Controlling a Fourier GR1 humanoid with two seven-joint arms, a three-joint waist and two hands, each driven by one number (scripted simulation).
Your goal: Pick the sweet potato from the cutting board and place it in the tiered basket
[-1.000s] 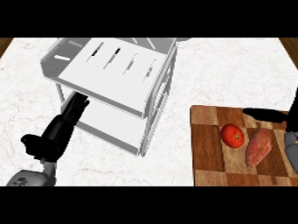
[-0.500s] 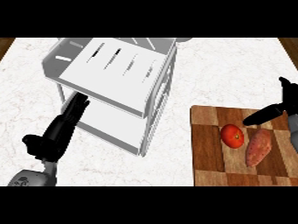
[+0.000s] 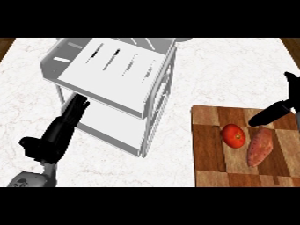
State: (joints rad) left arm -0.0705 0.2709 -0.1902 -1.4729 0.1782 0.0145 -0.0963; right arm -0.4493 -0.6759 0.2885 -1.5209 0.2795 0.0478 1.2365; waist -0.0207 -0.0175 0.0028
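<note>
Reached toward the long orange-pink sweet potato [image 3: 260, 147] on the chequered wooden cutting board [image 3: 207, 145], right hand [image 3: 294, 103] spread with fingers [image 3: 269, 115] straight, just above its upper tip, red tomato [image 3: 234, 135] beside; probably needed lowering and closing before carrying to the white tiered basket [image 3: 113, 88].

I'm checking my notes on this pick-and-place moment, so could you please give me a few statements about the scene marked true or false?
1. The orange-brown sweet potato lies on the chequered wooden cutting board. True.
2. The red tomato sits in the white tiered basket. False: it is on the board, left of the sweet potato.
3. The right hand holds the sweet potato. False: it is above it, holding nothing.
4. The left hand is open beside the basket. True.
</note>
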